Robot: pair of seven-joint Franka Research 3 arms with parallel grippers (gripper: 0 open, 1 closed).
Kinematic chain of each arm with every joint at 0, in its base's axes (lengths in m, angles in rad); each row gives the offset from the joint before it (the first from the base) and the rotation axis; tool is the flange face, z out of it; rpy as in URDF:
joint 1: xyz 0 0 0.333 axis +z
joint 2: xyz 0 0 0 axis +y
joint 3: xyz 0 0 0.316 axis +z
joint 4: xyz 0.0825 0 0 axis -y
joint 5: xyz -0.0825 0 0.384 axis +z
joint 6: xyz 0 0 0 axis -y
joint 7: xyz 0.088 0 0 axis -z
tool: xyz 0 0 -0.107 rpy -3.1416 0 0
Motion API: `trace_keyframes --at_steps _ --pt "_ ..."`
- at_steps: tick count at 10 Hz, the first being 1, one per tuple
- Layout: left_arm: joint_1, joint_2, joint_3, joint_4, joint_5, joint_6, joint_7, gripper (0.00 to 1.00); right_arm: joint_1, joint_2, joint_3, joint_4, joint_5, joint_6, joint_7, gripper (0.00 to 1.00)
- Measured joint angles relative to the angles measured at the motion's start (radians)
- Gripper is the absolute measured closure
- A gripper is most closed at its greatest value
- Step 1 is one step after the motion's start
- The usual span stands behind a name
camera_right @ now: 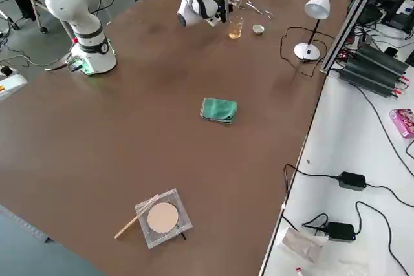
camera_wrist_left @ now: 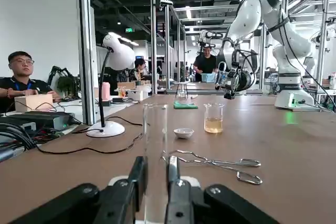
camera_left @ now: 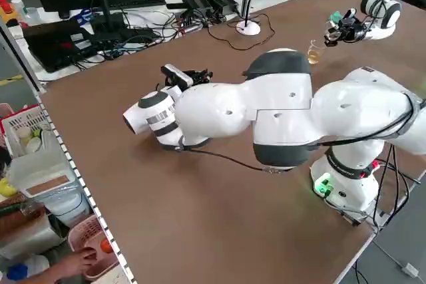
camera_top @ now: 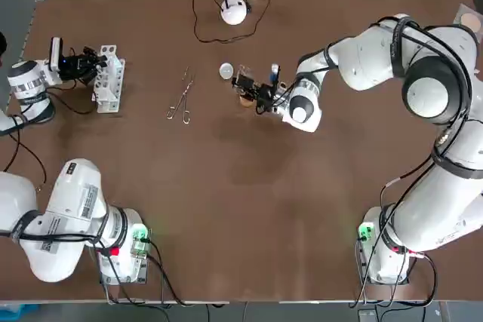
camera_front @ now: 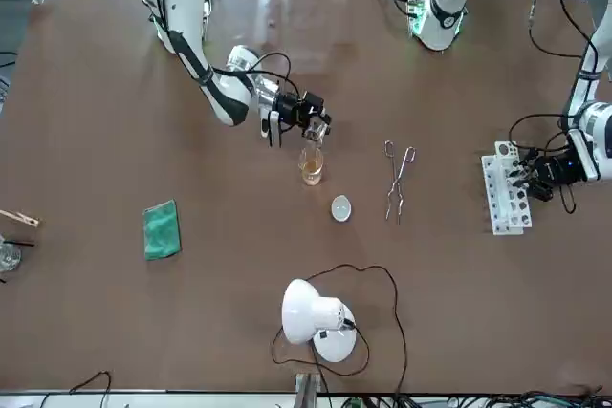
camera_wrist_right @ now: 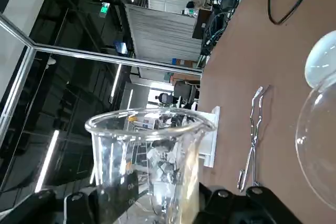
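Your right gripper point(camera_front: 308, 124) sits over the middle of the bench point(camera_top: 226, 209), toward its far edge. Its jaws are closed narrow on a small beaker point(camera_wrist_right: 149, 150), held tipped above a standing beaker point(camera_front: 311, 167) that has amber liquid in its bottom. The two glasses look very close, but I cannot tell whether they touch. Treat the small beaker as light, stiff, thin-walled clear glass: smooth, slippery under the pads, and apt to crack if you squeeze hard or knock it against the other rim. It is a plain cylinder with printed marks and a flared lip, so grip the straight wall below the lip, as the fingers do now, never the lip itself. I cannot tell whether it carries any liquid. Your left gripper point(camera_top: 96, 60) is at the bench's left edge, jaws pinched narrow on a test tube point(camera_wrist_left: 155, 150). This is a slim, clear, upright glass tube, just as brittle and slick, best held at mid-length, and it stands at the white plastic rack point(camera_top: 110, 84). Between the two arms lie thin metal tongs point(camera_top: 181, 97), and near the standing beaker sits a small round white dish point(camera_top: 226, 71). A white desk lamp point(camera_top: 234, 11) with a black cord stands at the far edge. A soft folded green cloth point(camera_front: 161, 229) lies to the right of the beakers.
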Motion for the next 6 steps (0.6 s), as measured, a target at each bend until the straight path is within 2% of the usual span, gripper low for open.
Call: trace_keyframes --at_steps 6 --pt "-0.002 0.041 0.004 0.023 0.0 -0.017 0.0 0.79 0.0 0.0 -0.001 0.012 -0.015 0.003 0.118 0.62"
